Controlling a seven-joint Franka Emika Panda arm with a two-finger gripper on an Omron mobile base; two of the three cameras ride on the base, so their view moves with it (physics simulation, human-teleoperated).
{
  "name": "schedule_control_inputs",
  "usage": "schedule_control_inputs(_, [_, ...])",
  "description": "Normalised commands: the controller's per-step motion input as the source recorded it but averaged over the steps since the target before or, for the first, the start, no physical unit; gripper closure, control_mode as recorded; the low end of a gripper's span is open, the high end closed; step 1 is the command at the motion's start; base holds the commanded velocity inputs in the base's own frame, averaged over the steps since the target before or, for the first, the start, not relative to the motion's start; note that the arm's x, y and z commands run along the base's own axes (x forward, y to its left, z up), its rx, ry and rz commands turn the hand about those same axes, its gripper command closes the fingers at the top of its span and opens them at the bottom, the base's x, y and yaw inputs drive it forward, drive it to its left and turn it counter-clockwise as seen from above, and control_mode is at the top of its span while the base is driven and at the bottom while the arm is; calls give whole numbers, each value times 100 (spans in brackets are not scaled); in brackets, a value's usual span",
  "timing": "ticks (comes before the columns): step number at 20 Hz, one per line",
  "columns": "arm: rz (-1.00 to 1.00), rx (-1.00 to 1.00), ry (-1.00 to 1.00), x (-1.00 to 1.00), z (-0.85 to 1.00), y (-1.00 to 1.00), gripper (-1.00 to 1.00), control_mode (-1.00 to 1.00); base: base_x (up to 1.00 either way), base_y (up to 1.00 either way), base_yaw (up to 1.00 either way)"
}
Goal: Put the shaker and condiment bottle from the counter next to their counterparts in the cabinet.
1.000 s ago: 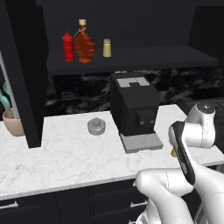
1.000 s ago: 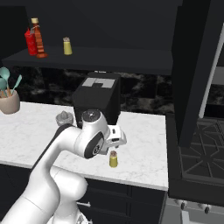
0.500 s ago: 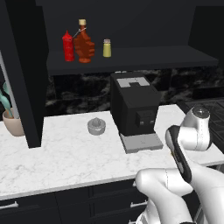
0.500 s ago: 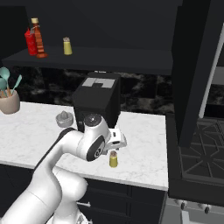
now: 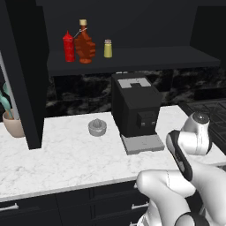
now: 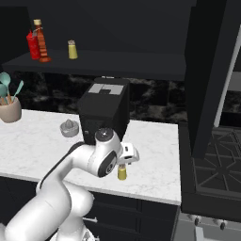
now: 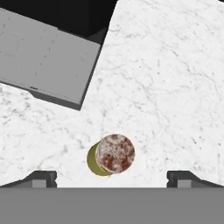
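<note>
Claw (image 7: 112, 177) wide above shaker (image 7: 111, 155); fingertips cropped, shaker body mostly hidden.

A small yellow-olive cylindrical shaker (image 7: 110, 155) with a pale speckled cap stands upright on the white marble bench (image 6: 160, 155), near its front edge. A tall orange-red faceted condiment bottle (image 5: 84, 43) with a yellowish cap stands upright on the dark shelf of the black wall cabinet (image 5: 145, 58), between a slim red squeeze bottle (image 5: 69, 46) just beside it and a small yellow shaker (image 5: 107, 48)
</note>
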Motion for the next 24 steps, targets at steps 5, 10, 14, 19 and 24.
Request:
schedule_control_inputs(5, [0,0,0,10,-23,-14,-100,-100,0,0,0])
schedule_control_inputs(10, [0,0,0,4,-31,-1,-100,-100,0,0,0])
schedule_control_inputs(14, [3,-1,0,9,-46,25,100,-100,0,0,0])
schedule_control_inputs(19, [4,0,0,19,-39,0,100,-100,0,0,0])
schedule_control_inputs(24, [5,1,0,16,-35,-6,100,-100,0,0,0])
